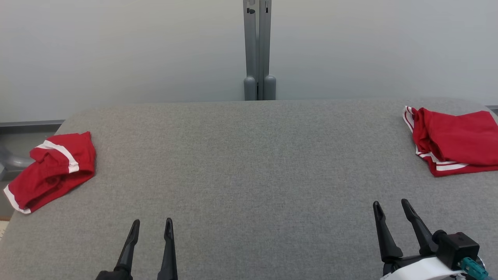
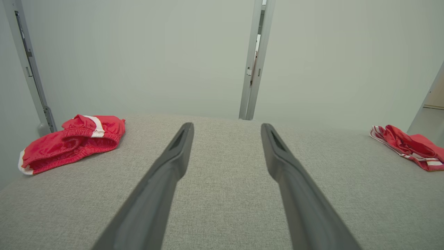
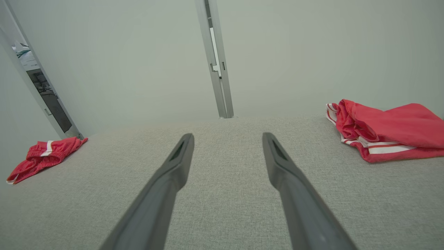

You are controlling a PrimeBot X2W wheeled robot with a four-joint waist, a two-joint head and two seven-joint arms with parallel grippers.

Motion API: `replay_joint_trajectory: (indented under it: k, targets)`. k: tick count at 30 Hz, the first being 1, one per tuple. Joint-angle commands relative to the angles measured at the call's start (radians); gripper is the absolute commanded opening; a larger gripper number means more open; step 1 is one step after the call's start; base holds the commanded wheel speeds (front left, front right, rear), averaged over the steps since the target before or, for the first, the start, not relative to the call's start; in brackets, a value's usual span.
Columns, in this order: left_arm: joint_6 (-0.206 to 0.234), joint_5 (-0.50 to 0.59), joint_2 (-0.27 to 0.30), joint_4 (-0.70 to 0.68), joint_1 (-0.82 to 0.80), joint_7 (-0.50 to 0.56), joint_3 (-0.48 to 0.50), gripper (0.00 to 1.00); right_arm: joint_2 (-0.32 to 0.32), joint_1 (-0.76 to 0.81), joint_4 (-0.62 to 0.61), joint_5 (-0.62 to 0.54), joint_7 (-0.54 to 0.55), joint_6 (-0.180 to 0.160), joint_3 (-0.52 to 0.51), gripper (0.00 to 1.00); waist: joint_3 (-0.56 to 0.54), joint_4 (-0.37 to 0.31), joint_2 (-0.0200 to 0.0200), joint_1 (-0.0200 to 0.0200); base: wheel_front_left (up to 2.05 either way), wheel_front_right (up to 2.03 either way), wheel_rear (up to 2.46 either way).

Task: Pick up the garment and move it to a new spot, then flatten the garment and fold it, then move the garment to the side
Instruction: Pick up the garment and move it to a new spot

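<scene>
Left jaws: standing open, gripping nothing
Right jaws: standing open, gripping nothing
Red shorts (image 1: 52,169): lying bunched at the left edge of the tabletop (image 1: 249,163)
Second red garment (image 1: 453,142): lying at the right edge

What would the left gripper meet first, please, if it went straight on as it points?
Probably nothing nearby: the left gripper points across the grey table toward the far wall; depth is unclear.
</scene>
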Motion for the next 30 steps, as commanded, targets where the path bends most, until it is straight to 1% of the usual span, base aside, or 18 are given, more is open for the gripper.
replay_joint_trajectory:
  k: [1, 13, 17, 23, 30]
  targets:
    - [0.002, 0.001, 0.0, 0.002, 0.005, 0.0, 0.001, 1.0, -0.004, 0.013, 0.0, -0.004, -0.002, -0.001, -0.001, 1.0, 0.0, 0.002, 0.0, 0.0001, 0.0, 0.0, 0.0]
    - [-0.006, 0.005, 0.0, 0.001, 0.004, 0.0, 0.008, 1.0, -0.004, 0.02, 0.012, -0.005, -0.002, -0.001, 0.007, 1.0, 0.007, 0.016, 0.0, 0.0001, 0.0, 0.0, 0.0]
    - [-0.006, 0.011, 0.0, 0.006, -0.007, 0.0, 0.008, 1.0, -0.012, 0.016, 0.018, -0.007, -0.002, -0.001, 0.028, 1.0, 0.013, 0.04, 0.0, 0.0001, 0.0, 0.0, 0.0]
    - [-0.009, 0.022, 0.001, 0.013, -0.023, 0.0, 0.01, 1.0, -0.004, 0.001, 0.019, 0.011, -0.002, -0.001, 0.068, 1.0, 0.025, 0.139, 0.0, 0.0001, 0.0, 0.0, 0.0]
    - [-0.017, 0.034, 0.001, 0.01, -0.029, 0.0, 0.024, 1.0, 0.011, -0.008, 0.016, 0.012, -0.002, -0.001, 0.086, 1.0, 0.04, 0.305, 0.0, 0.0001, 0.0, 0.0, 0.0]
